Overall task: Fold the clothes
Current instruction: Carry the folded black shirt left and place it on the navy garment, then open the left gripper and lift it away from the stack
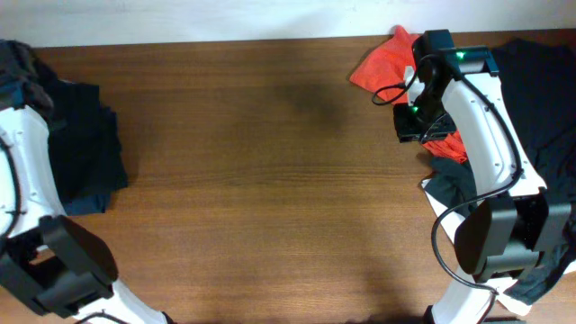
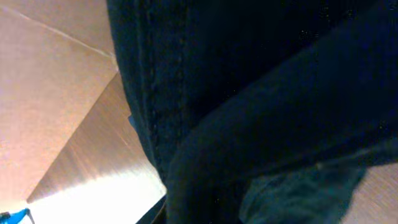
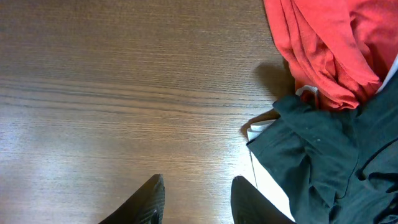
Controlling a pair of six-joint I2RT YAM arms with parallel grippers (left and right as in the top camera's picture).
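Hovering over the table [image 1: 270,180], the right gripper [image 3: 199,183] has its fingers apart and empty, near the red piece [image 3: 323,50] at the table's right end. The left gripper is closed. Navy clothes [image 1: 85,148] lie at the table's left end.

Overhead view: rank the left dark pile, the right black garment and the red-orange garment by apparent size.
1. Left dark pile.
2. Right black garment, cut off by the frame edge, so its rank against the pile is unsure.
3. Red-orange garment, partly hidden by the right arm.
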